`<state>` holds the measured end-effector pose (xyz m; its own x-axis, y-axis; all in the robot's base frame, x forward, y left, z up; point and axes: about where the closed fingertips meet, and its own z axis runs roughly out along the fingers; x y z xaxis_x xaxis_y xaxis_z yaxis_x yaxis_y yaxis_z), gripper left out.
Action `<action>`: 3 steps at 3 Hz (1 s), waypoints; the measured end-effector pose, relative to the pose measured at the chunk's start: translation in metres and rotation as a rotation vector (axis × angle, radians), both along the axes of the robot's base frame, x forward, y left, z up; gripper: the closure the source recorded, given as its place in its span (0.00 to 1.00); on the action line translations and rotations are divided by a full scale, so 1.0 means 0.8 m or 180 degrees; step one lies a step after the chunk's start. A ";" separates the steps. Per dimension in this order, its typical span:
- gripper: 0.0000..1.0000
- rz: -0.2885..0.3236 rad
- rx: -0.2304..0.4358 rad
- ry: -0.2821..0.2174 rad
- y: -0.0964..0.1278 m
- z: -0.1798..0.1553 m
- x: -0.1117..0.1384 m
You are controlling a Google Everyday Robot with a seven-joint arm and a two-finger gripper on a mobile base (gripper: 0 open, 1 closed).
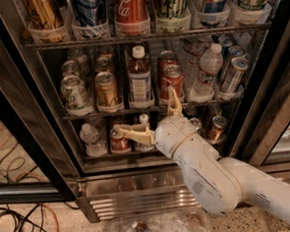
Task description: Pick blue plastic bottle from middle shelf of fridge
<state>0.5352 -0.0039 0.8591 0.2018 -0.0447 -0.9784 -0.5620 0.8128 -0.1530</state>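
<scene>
- Gripper (146, 112) hangs low, my fingers (134, 133) spread wide, just under the blue plastic bottle (139, 79) at the front of the middle shelf (85, 113).
- Rising carelessly, I may catch the shelf rail or nudge the red can (172, 79) just beside the bottle.
- Closing off-centre could topple the bottle.

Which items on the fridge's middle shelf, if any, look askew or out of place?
The clear water bottle and the silver can beside it lean rightward; the blue plastic bottle stands upright. The open end effector hovers just below it.
</scene>
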 end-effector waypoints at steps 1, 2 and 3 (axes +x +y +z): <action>0.00 -0.0010 -0.0131 0.0168 0.004 -0.005 -0.003; 0.00 0.0060 -0.0166 0.0311 0.013 0.001 -0.011; 0.00 0.0114 -0.0210 0.0269 0.017 0.001 -0.013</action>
<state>0.5245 0.0101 0.8601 0.1213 -0.1038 -0.9872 -0.6037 0.7818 -0.1564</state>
